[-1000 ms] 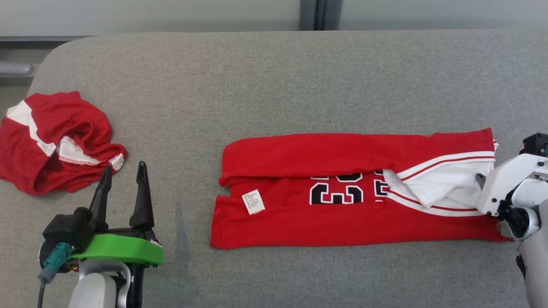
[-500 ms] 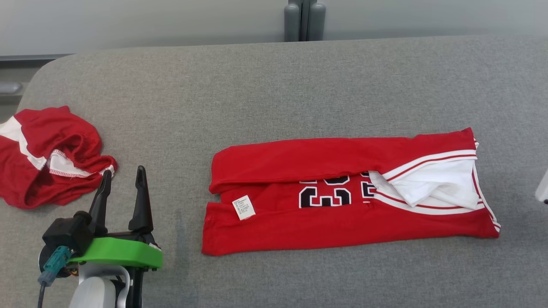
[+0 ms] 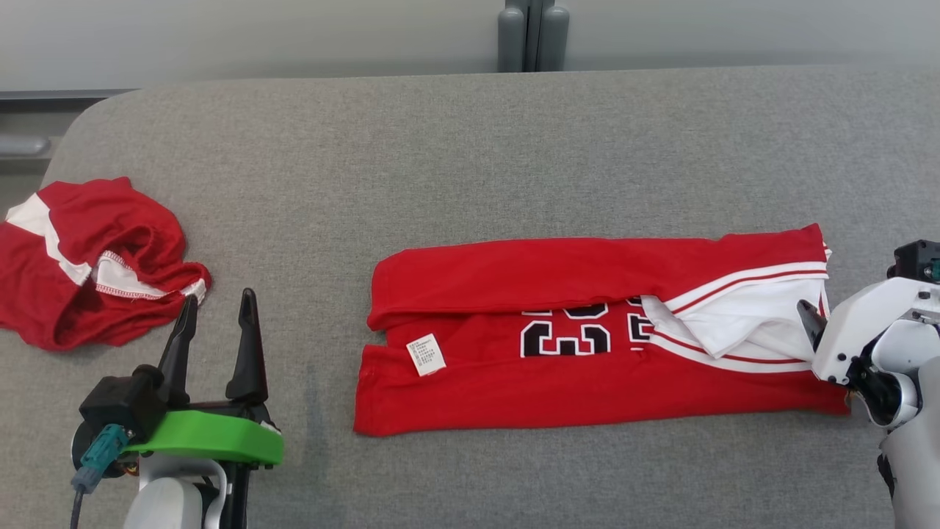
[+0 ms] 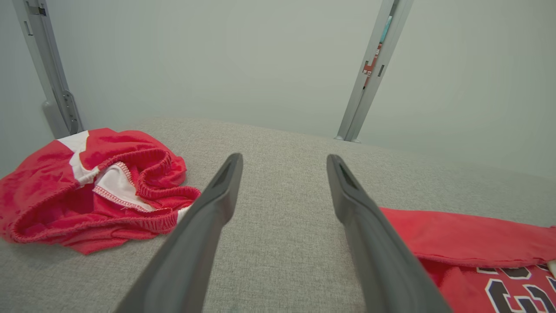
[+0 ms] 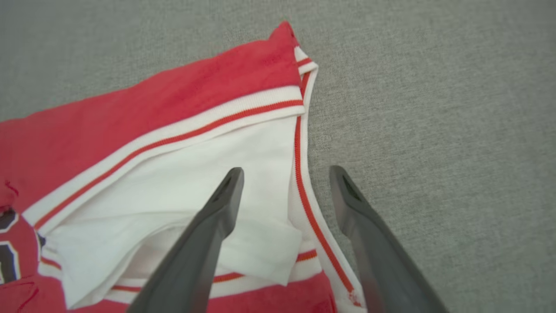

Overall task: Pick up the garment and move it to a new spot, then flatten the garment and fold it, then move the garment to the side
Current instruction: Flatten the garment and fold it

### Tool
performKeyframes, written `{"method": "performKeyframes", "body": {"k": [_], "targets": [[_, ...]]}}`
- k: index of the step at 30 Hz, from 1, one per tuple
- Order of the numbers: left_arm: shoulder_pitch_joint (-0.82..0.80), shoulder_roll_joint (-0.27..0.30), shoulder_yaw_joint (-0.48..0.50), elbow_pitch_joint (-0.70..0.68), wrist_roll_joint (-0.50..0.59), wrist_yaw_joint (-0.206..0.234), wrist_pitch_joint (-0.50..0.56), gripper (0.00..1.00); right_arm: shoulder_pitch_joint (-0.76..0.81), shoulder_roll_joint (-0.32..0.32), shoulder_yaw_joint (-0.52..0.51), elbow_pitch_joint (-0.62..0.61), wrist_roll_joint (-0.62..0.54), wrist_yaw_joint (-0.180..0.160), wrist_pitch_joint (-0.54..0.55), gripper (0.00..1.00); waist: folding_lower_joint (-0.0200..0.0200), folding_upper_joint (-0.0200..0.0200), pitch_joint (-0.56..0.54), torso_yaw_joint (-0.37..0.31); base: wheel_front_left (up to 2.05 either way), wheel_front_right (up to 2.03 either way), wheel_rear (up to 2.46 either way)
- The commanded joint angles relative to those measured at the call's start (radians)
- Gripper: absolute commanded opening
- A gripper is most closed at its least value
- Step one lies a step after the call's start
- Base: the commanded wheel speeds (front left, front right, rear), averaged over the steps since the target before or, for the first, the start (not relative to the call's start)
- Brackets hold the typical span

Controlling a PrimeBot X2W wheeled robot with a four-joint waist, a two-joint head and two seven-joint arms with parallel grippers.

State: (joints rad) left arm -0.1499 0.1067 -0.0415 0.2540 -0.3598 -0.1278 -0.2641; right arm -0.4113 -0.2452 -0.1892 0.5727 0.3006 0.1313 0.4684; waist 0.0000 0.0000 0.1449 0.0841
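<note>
The garment (image 3: 587,382) is a red jersey with black-and-white numbers. It lies folded into a long strip across the grey table (image 3: 470,147), with white red-striped trim at its right end. My right gripper (image 3: 811,330) is at that end. In the right wrist view the right gripper (image 5: 286,171) is open. One finger is over the white fabric of the garment (image 5: 173,100), the other over bare table, and the striped hem runs between them. My left gripper (image 3: 218,300) stands open above the table, left of the garment and apart from it. The left wrist view shows the left gripper (image 4: 284,157) with nothing between its fingers, and the garment (image 4: 469,239) at the lower right.
A second red-and-white piece of clothing (image 3: 88,257) lies crumpled at the table's left edge, just beyond my left gripper; the left wrist view has this crumpled clothing (image 4: 87,187) on its left. A grey post (image 3: 532,33) stands behind the table's rounded far edge.
The head camera shifted. My right gripper was almost out of the picture half a second ago and is back at the garment's right end. The left arm kept its place.
</note>
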Motion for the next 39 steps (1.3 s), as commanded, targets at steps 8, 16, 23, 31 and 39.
{"method": "performKeyframes", "body": {"k": [8,16,23,31,39], "targets": [[-0.011,0.002,-0.015,-0.003,-0.003,-0.003,0.000,1.00,-0.026,-0.003,-0.001,0.109,-0.059,-0.001,0.014,1.00,0.0000,0.0000,0.031,0.027,0.00,0.00,0.00],[-0.022,0.012,-0.008,-0.002,-0.009,-0.003,0.000,1.00,-0.048,0.000,0.046,0.171,-0.056,-0.001,0.012,0.00,0.0000,0.0000,0.051,0.029,0.00,0.00,0.00],[-0.028,0.005,-0.006,-0.019,-0.003,-0.003,0.000,1.00,-0.087,-0.096,-0.021,0.141,-0.118,-0.002,-0.071,0.00,0.0000,0.0000,0.056,0.016,0.00,0.00,0.00],[-0.031,0.007,-0.021,-0.009,-0.008,-0.003,0.000,1.00,-0.036,-0.206,-0.196,0.076,-0.236,-0.002,-0.092,0.00,0.0000,0.0000,0.041,0.014,0.00,0.00,0.00],[-0.007,-0.002,-0.018,-0.003,-0.003,-0.004,0.000,1.00,0.036,-0.123,-0.216,-0.113,-0.276,-0.001,-0.002,0.00,0.0000,0.0000,0.009,0.010,0.00,0.00,0.00]]}}
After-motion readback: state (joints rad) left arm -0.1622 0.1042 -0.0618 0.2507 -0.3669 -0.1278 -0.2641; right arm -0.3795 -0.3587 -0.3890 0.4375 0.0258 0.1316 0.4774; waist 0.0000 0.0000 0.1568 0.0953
